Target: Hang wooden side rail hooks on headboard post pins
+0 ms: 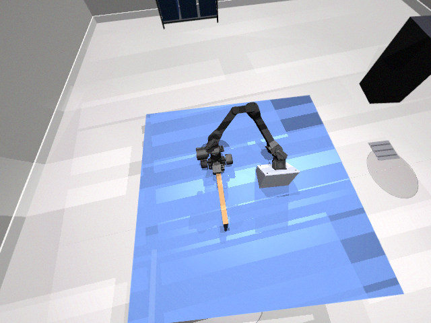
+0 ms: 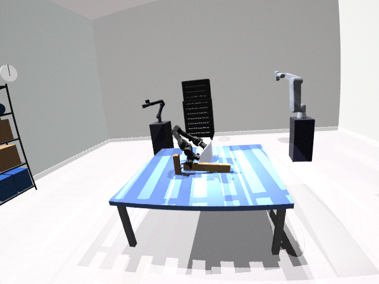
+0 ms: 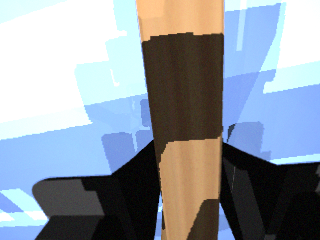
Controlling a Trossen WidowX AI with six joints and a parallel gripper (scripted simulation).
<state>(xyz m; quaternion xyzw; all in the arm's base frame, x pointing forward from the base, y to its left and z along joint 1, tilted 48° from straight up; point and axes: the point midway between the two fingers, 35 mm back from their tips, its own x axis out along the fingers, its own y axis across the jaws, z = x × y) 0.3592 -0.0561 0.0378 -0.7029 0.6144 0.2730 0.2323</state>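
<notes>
The wooden side rail (image 1: 221,198) (image 2: 212,167) (image 3: 187,90) lies lengthwise away from the post, its far end low at the table. Its near end looks slightly raised over a shadow in the exterior view. The headboard post (image 2: 176,164) stands upright just left of that end, with a narrow gap between the wooden parts; the arm hides it in the top view. My gripper (image 2: 189,165) (image 3: 180,138) is shut on the rail near its post-side end, one finger on each side. The steel hooks, the slot and the pins cannot be made out.
The blue table (image 1: 264,274) (image 2: 147,200) carries everything. The arm's grey-white base block (image 1: 278,179) (image 2: 206,154) stands behind the rail in the exterior view, to its right in the top view. A black pedestal (image 2: 161,137) with another arm stands beyond the table.
</notes>
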